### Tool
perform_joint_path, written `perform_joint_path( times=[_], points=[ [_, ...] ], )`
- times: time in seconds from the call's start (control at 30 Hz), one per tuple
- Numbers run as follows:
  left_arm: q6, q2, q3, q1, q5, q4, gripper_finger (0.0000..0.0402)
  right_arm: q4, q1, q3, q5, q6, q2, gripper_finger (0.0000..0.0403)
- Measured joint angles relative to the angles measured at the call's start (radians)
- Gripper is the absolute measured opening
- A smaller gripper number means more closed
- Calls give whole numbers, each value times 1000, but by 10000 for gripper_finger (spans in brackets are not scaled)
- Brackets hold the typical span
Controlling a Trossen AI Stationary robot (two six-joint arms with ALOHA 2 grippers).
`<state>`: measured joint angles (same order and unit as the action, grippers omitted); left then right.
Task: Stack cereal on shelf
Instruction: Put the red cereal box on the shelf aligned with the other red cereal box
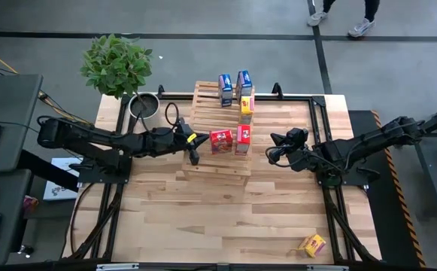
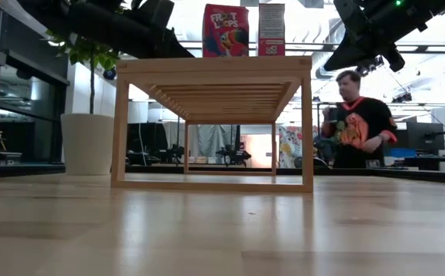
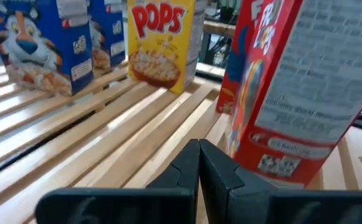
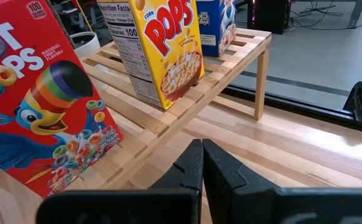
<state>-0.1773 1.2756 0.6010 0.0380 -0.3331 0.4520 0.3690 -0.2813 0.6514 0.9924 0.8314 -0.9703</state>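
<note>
The pale slatted shelf (image 1: pixel 216 120) stands at the table's far middle. On it stand two blue cereal boxes (image 1: pixel 234 86) at the far end, a yellow box (image 1: pixel 246 106) in front of them, and two red boxes (image 1: pixel 231 140) on the near step. A second yellow box (image 1: pixel 313 245) lies on the table near the front right. My left gripper (image 1: pixel 195 153) is shut and empty at the shelf's left side, just left of the red boxes (image 3: pixel 293 93). My right gripper (image 1: pixel 273 144) is shut and empty right of the shelf, facing a red box (image 4: pixel 37 106) and the yellow box (image 4: pixel 162 50).
A plant (image 1: pixel 119 66) in a grey pot (image 1: pixel 144 105) stands at the far left corner. A person (image 2: pixel 356 123) stands in the room beyond the table. Bare plank tabletop (image 1: pixel 203 218) stretches from the shelf to the near edge.
</note>
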Motion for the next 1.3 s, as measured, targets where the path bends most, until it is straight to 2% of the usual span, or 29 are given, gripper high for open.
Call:
perform_joint_path(
  times=[0.3, 1.07, 1.3],
  points=[
    [30, 92, 2, 0, -27, 109, 0, 0, 0, 0, 0, 0, 0, 0],
    [8, 94, 55, -121, -30, 42, 0, 0, 0, 0, 0, -2, 0, 0],
    [-5, 94, 55, -133, 18, 41, 0, 0, 0, 0, 0, -2, 0, 0]
  ],
)
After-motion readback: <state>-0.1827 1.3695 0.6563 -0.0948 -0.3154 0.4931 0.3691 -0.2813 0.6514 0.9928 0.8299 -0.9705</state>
